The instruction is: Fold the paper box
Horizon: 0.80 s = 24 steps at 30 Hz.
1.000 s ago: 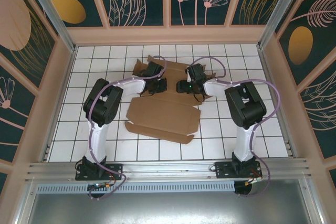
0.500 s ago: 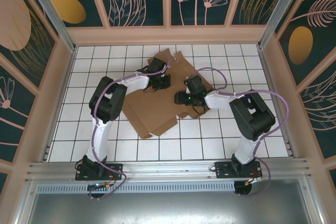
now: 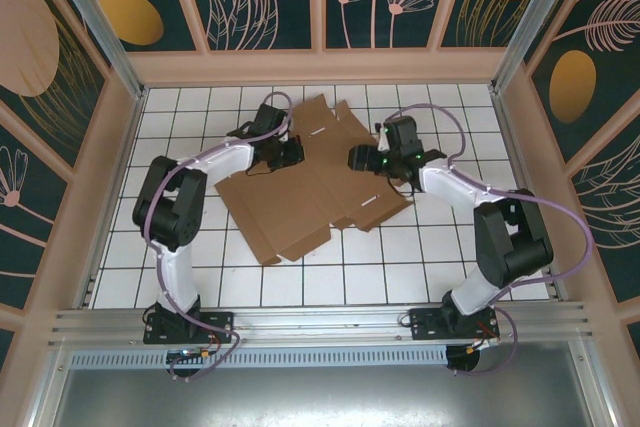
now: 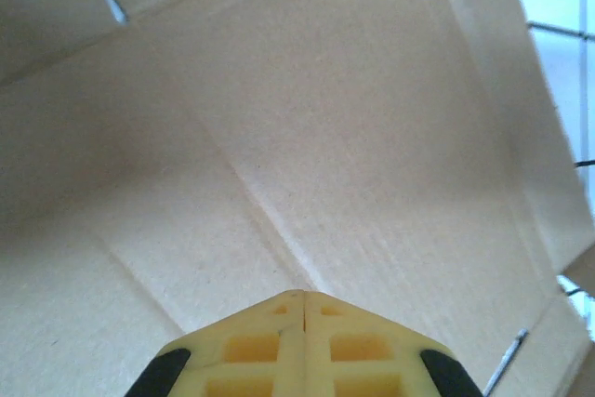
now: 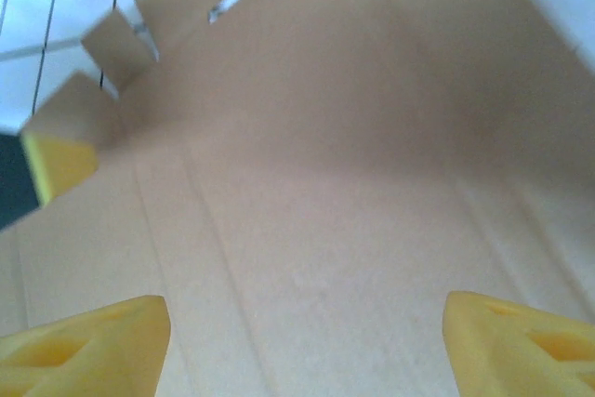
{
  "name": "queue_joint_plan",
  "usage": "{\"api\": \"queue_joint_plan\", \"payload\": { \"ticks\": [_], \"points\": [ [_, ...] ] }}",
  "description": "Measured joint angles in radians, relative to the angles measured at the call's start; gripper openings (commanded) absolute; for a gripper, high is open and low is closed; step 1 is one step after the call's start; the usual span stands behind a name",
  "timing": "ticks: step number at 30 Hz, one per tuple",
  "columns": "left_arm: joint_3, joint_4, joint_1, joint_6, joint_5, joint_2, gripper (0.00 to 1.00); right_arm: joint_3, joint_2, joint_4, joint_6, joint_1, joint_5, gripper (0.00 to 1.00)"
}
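The paper box point(image 3: 310, 197) lies as a flat brown cardboard sheet with flaps, creases and slits, skewed across the middle of the white tiled floor. My left gripper point(image 3: 292, 154) is over its back left part, shut, with nothing between its fingers. In the left wrist view its yellow fingertips point(image 4: 303, 297) meet just above a diagonal crease in the cardboard point(image 4: 335, 137). My right gripper point(image 3: 354, 159) faces it from the right over the sheet's back right part. It is open, its two yellow fingers point(image 5: 93, 346) wide apart above bare cardboard point(image 5: 325, 183).
The tiled floor point(image 3: 180, 127) is walled in by dark flower-patterned panels in tan frames point(image 3: 320, 67) at the back and both sides. An aluminium rail point(image 3: 320, 322) runs along the near edge by the arm bases. Bare tiles lie left, right and in front of the sheet.
The sheet has been turned and spread out flat, reaching a little further left. Both grippers have moved apart and toward the back. The right gripper's jaws have widened.
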Motion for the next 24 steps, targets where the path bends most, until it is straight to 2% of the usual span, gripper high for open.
{"api": "queue_joint_plan", "payload": {
  "ticks": [5, 8, 12, 17, 24],
  "points": [
    [-0.129, 0.039, -0.001, -0.038, 0.029, -0.014, 0.0, 0.11, 0.1, 0.003, -0.098, -0.09, -0.001, 0.88],
    [-0.152, 0.042, 0.005, -0.045, 0.052, 0.032, 0.0, 0.233, 0.248, -0.016, -0.164, -0.163, -0.047, 0.92],
    [-0.123, 0.029, 0.026, -0.036, 0.063, 0.048, 0.0, 0.32, 0.379, -0.055, -0.227, -0.23, -0.084, 0.91],
    [-0.106, 0.015, 0.047, -0.016, 0.064, 0.058, 0.0, 0.321, 0.415, -0.106, -0.266, -0.251, -0.166, 0.89],
    [-0.092, 0.005, 0.057, 0.026, 0.058, 0.068, 0.0, 0.278, 0.43, -0.089, -0.276, -0.251, -0.264, 0.83]
  ]
}}
